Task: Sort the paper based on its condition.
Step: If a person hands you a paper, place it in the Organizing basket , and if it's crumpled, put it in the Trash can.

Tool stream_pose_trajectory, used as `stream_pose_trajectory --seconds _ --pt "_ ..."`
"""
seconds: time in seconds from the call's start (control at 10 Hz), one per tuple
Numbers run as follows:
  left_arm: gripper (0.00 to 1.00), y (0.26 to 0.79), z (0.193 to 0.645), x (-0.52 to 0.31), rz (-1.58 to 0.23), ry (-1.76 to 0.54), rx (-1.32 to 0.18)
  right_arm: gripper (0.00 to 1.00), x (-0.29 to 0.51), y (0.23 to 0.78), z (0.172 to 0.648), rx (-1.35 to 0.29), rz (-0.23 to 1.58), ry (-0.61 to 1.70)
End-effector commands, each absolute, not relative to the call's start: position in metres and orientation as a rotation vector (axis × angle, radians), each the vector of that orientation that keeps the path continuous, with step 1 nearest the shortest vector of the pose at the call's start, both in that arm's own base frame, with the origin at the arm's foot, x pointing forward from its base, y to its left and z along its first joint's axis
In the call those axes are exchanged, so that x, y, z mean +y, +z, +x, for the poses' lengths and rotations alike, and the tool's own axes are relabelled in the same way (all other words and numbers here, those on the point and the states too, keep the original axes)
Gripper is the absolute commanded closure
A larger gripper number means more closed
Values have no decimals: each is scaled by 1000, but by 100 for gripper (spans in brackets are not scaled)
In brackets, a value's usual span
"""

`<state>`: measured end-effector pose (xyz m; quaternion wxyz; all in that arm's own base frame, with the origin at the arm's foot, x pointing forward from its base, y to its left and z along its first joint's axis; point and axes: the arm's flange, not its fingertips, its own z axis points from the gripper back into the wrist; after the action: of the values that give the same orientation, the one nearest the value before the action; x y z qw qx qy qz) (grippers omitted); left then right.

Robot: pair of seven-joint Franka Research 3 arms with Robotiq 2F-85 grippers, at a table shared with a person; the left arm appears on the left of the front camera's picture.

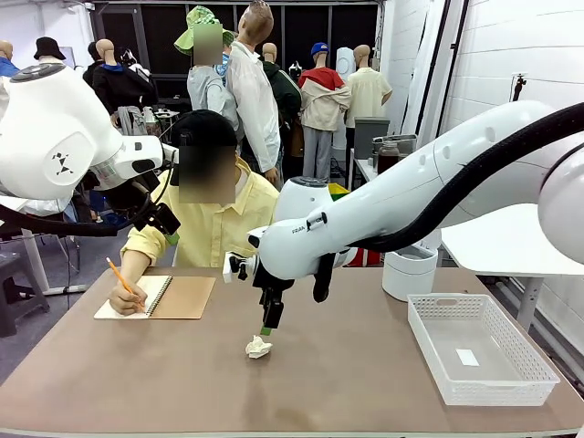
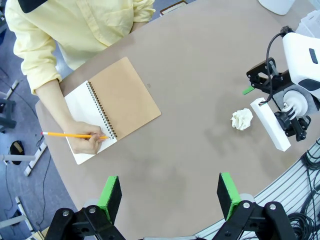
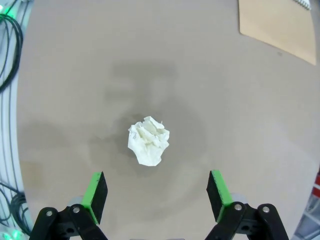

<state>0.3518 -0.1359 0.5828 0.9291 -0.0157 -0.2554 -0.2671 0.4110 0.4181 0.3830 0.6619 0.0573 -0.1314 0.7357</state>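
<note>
From the front, we see the crumpled paper (image 1: pixel 259 347) lying mid-desk (image 1: pixel 137 383), our right end effector (image 1: pixel 267 327) just above it. From the left wrist, our left end effector (image 2: pixel 170 192) gapes high above the desk. From the right wrist, the jaws stand apart over the crumpled paper.

The right gripper (image 3: pixel 157 176), green pads spread wide, hangs above a brown table (image 3: pixel 240 110). A crumpled white paper ball (image 3: pixel 148 141) lies just ahead, between the fingers, untouched. A brown notebook (image 3: pixel 280 25) sits far ahead, rightward.
</note>
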Motion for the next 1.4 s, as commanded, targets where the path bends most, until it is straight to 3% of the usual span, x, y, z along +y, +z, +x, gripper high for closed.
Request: stream_pose_trajectory --seconds 0.0,1.3 --pt "0 583 352 -135 -36 -547 -529 0 423 397 414 -281 102 1622" --pt "0 583 352 -135 -36 -547 -529 0 441 329 415 -196 117 1685"
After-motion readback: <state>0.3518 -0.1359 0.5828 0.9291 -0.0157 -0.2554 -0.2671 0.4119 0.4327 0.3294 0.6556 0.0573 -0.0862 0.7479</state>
